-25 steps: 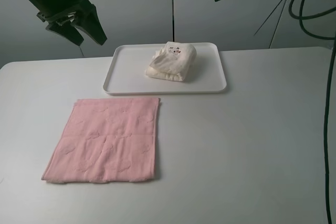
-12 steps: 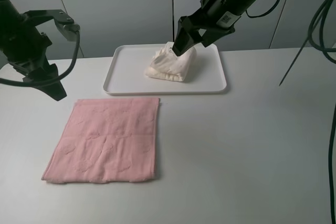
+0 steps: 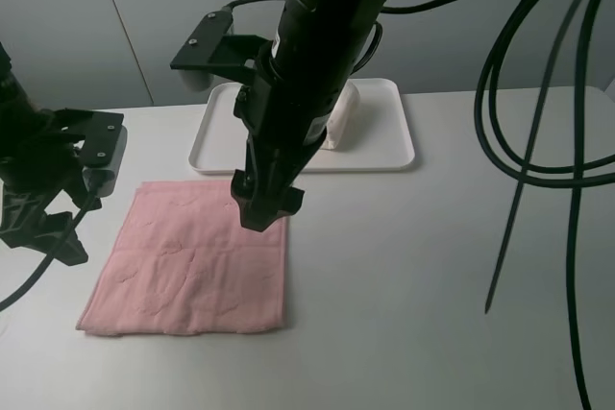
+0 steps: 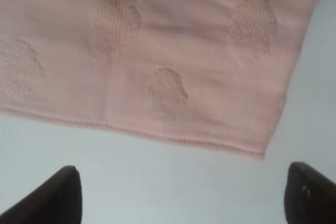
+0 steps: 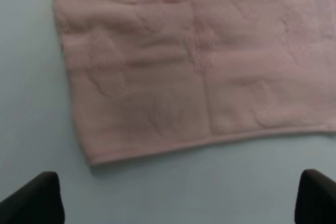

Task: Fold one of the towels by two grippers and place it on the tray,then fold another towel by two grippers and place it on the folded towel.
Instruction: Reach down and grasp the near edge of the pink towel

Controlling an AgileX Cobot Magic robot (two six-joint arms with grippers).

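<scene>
A pink towel [image 3: 192, 256] lies flat on the table in front of the white tray [image 3: 389, 141]. A folded cream towel [image 3: 344, 114] sits on the tray, mostly hidden behind my right arm. My right gripper [image 3: 269, 213] hangs open over the pink towel's right edge near its far corner. The right wrist view shows the gripper [image 5: 177, 198] open above a corner of the pink towel [image 5: 199, 61]. My left gripper [image 3: 48, 237] is open just left of the towel. The left wrist view shows the gripper [image 4: 186, 195] open beside the pink towel's edge [image 4: 173, 51].
Black cables [image 3: 538, 141] hang at the right side of the exterior view. The table [image 3: 442, 295] is plain white, with a grey wall behind the tray.
Both arms have come down from high at the back. The right gripper moved from the cream towel on the tray to the pink towel; the left gripper dropped to the towel's left side.
</scene>
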